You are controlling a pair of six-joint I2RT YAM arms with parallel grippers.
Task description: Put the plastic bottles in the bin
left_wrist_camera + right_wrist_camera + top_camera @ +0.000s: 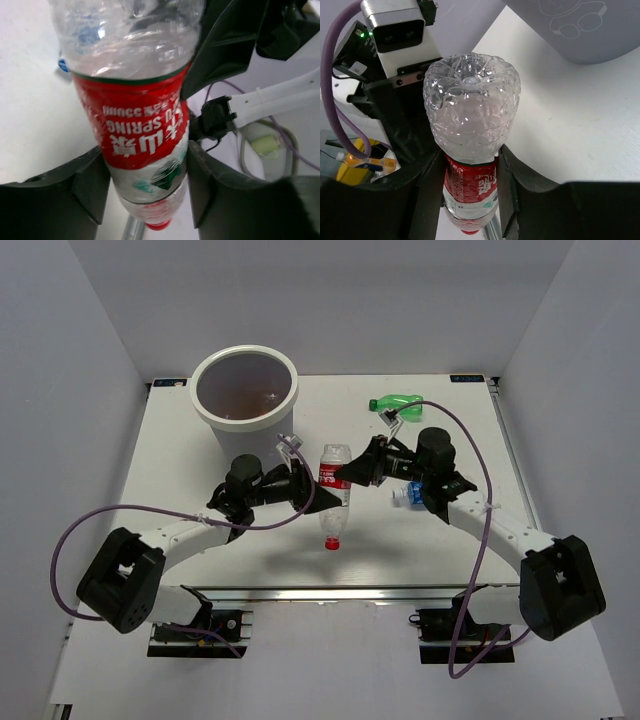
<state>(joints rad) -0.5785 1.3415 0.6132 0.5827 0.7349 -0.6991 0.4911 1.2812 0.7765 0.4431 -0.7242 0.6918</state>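
A clear plastic bottle with a red label and red cap [335,495] is held in my right gripper at the table's middle, its cap pointing at the near edge. My right gripper [350,475] is shut on the label; in its wrist view both fingers of the right gripper [470,185] press the bottle [470,110]. My left gripper [325,502] comes from the other side; in the left wrist view the left gripper [145,185] has its fingers closing on both sides of the bottle [140,125]. The white bin [222,420] stands at the far left.
A green bottle [400,402] lies at the far right of the table. A clear bottle with a blue label [405,497] lies partly under my right arm. The purple cables loop beside both arms, and a metal rail runs along the table's near edge.
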